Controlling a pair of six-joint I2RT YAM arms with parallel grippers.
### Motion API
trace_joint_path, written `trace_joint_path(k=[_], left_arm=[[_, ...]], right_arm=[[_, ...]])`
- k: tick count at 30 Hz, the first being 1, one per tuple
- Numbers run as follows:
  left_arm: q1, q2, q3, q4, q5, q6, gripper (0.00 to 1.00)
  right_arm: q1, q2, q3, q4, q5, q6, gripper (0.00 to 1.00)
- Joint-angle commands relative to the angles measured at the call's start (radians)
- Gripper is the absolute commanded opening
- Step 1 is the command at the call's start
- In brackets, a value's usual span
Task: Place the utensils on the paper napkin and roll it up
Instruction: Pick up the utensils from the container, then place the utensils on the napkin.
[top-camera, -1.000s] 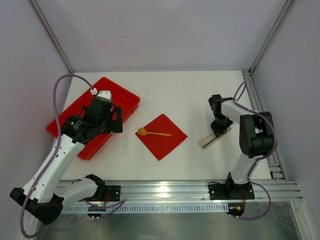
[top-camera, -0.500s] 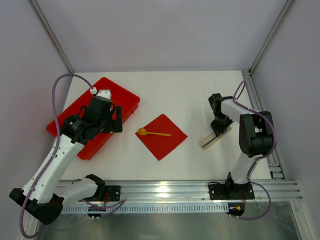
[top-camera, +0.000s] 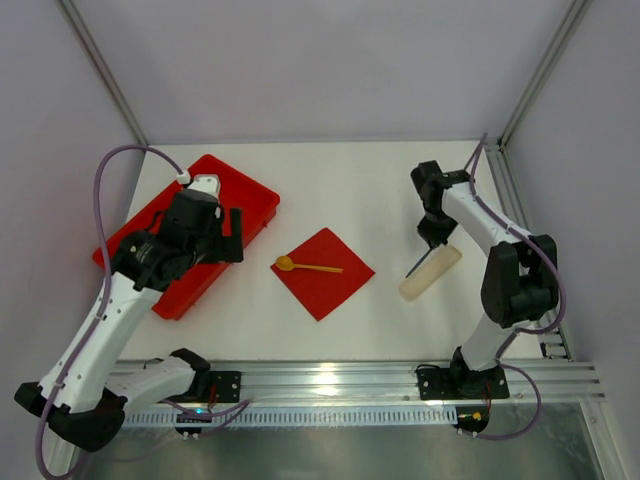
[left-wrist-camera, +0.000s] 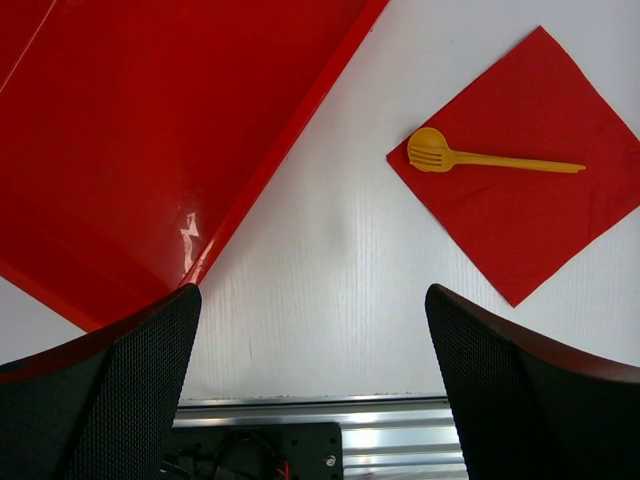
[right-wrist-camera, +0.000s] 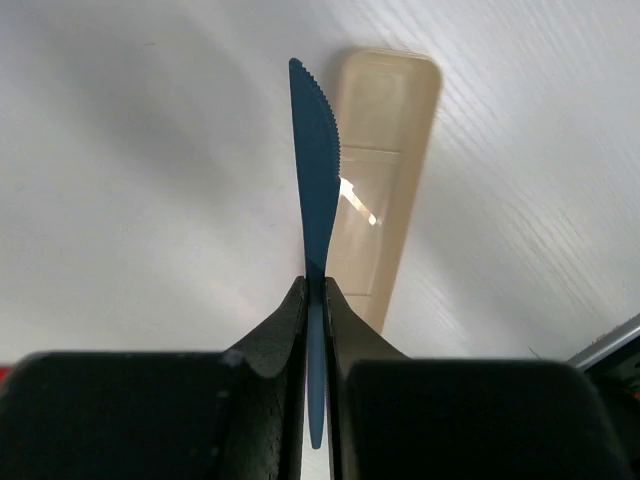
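Three utensils are in view for you: a yellow fork (top-camera: 308, 266) on a yellow spoon, and a blue knife (right-wrist-camera: 315, 170). The fork and spoon lie flat on the paper napkin (top-camera: 323, 272), a red square set corner-on near the middle of the white table (top-camera: 350, 190). Their heads sit at the napkin's left corner and their slim handles point to the right across the paper. Your left wrist view shows the same fork (left-wrist-camera: 490, 160) and the same napkin (left-wrist-camera: 530, 170), with the tines facing up. The knife is off the napkin, well apart from it on the right side of the table. Your right gripper (right-wrist-camera: 314, 285) has its two fingers pressed onto the knife's handle, and the serrated blade sticks straight out beyond the fingertips. Under the blade lies a cream container (right-wrist-camera: 385, 150), long and rounded at the corners. You cannot tell from these views whether the blade touches it. From above, the right gripper (top-camera: 432, 240) sits at the far end of that cream container (top-camera: 432, 272), which lies slanted on the table. Your left gripper (left-wrist-camera: 310, 295) is spread wide and grips nothing, its two dark fingers framing bare table between the red tray (left-wrist-camera: 150, 130) and the napkin. From overhead, the left gripper (top-camera: 232, 238) hangs at the right-hand rim of the red tray (top-camera: 250, 200), left of the napkin.
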Motion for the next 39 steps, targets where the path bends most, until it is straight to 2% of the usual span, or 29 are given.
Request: trace_joint_path(k=[1,5,6,8,9,14,17,20,27,39], left_arm=[[0.007,-0.027,0.040,-0.013,0.027,0.018,0.95],[0.007,-0.035,0.056,-0.036,0.025,0.000,0.95],[0.007,-0.035,0.059,-0.043,0.025,-0.005,0.95],[0.009,-0.039,0.060,-0.058,0.027,-0.021,0.95],[0.010,-0.042,0.062,-0.059,0.036,-0.026,0.95],[0.012,-0.036,0.111,-0.069,0.048,-0.045,0.95],[0.012,-0.010,0.152,-0.073,0.045,-0.045,0.94],[0.012,0.011,0.184,-0.073,0.048,-0.048,0.94],[0.012,0.059,0.263,-0.096,0.047,-0.048,0.93],[0.012,0.054,0.335,-0.138,0.042,-0.046,0.92]], right_arm=[[0.122,-0.037,0.179,-0.024,0.090,-0.175,0.04],[0.266,0.096,0.472,-0.029,0.136,-0.431,0.04],[0.312,0.149,0.512,-0.014,0.136,-0.550,0.04],[0.349,0.188,0.589,0.014,0.115,-0.656,0.04],[0.379,0.202,0.591,0.055,0.110,-0.737,0.04],[0.423,0.156,0.462,0.221,-0.049,-0.916,0.04],[0.458,0.145,0.424,0.275,-0.092,-1.020,0.04],[0.501,0.141,0.399,0.312,-0.111,-1.111,0.04],[0.593,0.141,0.399,0.330,-0.297,-1.238,0.04],[0.736,0.244,0.488,0.319,-0.427,-1.340,0.04]])
